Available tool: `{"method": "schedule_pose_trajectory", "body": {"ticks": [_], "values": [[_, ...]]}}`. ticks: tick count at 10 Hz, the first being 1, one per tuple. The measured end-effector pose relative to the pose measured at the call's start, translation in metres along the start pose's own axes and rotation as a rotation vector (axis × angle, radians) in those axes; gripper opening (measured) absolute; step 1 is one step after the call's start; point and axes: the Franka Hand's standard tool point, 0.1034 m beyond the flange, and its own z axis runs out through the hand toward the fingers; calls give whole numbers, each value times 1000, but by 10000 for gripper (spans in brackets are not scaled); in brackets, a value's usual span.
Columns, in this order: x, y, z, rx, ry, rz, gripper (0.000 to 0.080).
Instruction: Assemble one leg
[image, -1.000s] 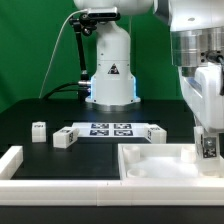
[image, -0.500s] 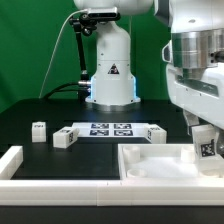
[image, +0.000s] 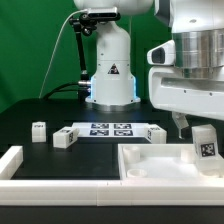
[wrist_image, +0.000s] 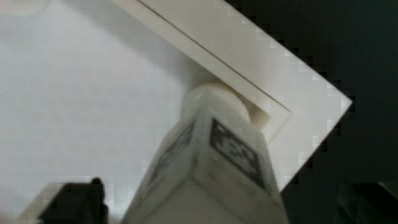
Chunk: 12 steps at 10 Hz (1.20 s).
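Now leg (image: 205, 143) upright in white tray (image: 150, 153) corner — gripper (wrist_image: 228, 203) fingers spread either side, not touching.

The leg (image: 205, 142) is white with a black-and-white square tag. The worktop (image: 30, 112) is black. The marker board (image: 110, 130) is white with black tags.

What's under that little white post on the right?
The leg stands upright on a corner of the large white tray. Its own base hides the spot beneath, so any hole there is unseen.
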Motion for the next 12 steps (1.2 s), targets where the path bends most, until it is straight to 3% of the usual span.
{"method": "schedule_pose_trajectory", "body": {"ticks": [5, 9, 11, 12], "values": [[2, -1, 0, 9, 18, -496, 649], [5, 1, -1, 0, 23, -799, 649], [5, 1, 0, 0, 23, -774, 389], [5, 1, 0, 0, 23, -774, 389]]}}
